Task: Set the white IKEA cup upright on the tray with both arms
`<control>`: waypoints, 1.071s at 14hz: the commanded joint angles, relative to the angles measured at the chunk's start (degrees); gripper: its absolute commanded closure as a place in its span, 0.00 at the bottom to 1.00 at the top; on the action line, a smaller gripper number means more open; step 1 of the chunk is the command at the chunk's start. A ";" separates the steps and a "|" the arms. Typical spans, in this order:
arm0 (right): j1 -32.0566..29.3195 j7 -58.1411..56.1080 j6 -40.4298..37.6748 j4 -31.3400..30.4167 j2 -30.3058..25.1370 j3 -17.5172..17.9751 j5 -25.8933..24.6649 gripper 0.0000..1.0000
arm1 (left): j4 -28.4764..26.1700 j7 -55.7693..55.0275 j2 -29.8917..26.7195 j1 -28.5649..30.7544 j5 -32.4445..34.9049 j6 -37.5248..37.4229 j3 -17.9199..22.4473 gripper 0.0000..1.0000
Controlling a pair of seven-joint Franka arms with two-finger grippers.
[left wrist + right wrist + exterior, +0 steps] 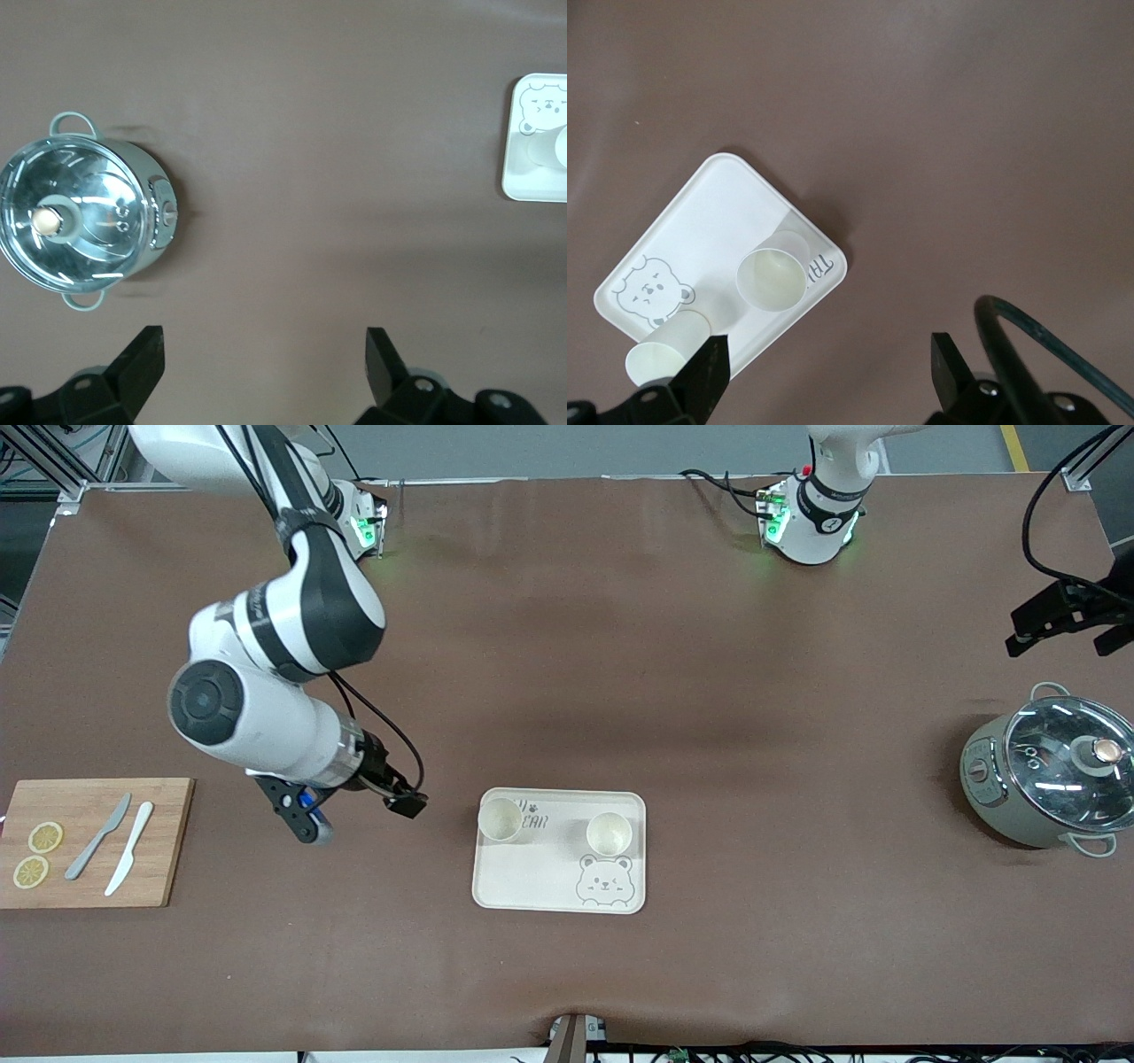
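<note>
The cream-white bear tray lies on the brown table near the middle. Two white cups stand upright on it, mouths up: one at the corner toward the right arm's end, one above the bear face. My right gripper hangs open and empty over the table between the cutting board and the tray. The right wrist view shows its own gripper, the tray and both cups. My left gripper is open and empty over the table toward the left arm's end; the left wrist view shows it with the tray's edge.
A grey-green pot with a glass lid stands toward the left arm's end, and shows in the left wrist view. A wooden cutting board with two knives and lemon slices lies toward the right arm's end.
</note>
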 commanded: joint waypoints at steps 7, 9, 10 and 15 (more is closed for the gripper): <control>-6.53 -17.29 -7.54 -12.15 -16.41 0.14 -7.49 0.00 | -1.44 -1.68 -2.57 0.55 -0.56 -1.11 -2.05 0.00; -10.39 -26.93 -10.62 -11.54 -18.17 0.14 -8.10 0.00 | -1.44 -2.03 -3.10 0.55 -0.39 -1.11 -2.13 0.00; -12.15 -31.16 -11.33 -11.62 -19.04 0.14 -8.71 0.00 | -0.92 -1.86 -3.10 0.55 -0.21 -1.11 -2.05 0.00; -18.22 -53.23 -13.96 -11.10 -22.48 0.14 -15.57 0.00 | -1.26 -2.12 -3.27 -6.79 0.05 -1.20 3.80 0.00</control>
